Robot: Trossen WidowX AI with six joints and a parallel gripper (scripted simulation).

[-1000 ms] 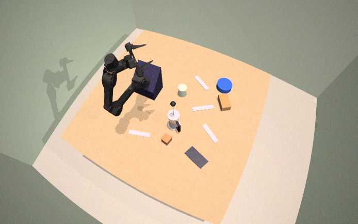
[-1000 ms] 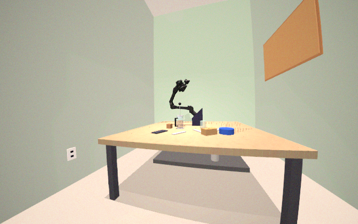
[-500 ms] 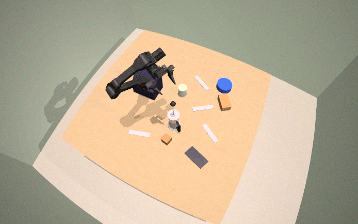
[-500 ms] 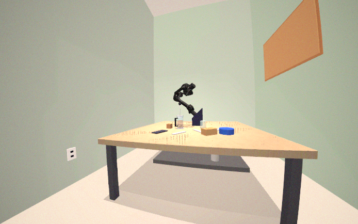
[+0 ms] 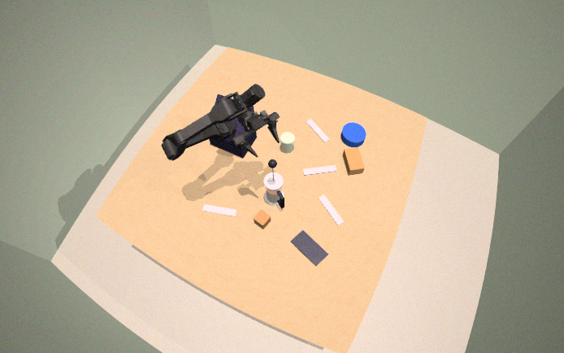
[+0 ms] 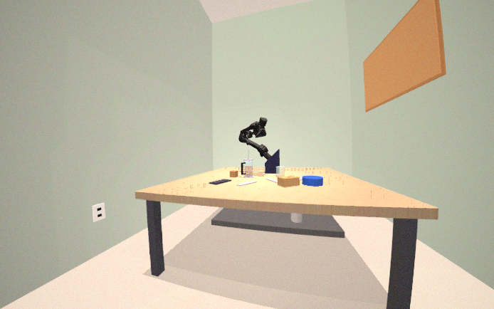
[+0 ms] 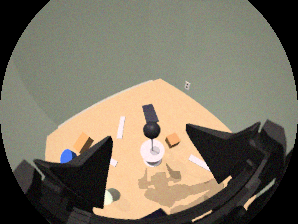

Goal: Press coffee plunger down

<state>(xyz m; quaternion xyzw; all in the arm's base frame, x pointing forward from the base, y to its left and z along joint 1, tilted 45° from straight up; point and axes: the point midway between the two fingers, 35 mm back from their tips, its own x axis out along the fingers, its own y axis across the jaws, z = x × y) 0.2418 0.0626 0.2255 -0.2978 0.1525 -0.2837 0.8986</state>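
Top view: wooden table carries everything. Black arm is folded over its dark base. Gripper hangs high, fingers spread wide and released, nothing between them, well apart from the coffee press. Press stands upright near table centre, plunger knob raised on its rod. Small orange cube sits just beside; handle side looks blurred.

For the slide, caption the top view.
Open gripper hovers above the table, short of the French press, whose plunger knob remains raised.
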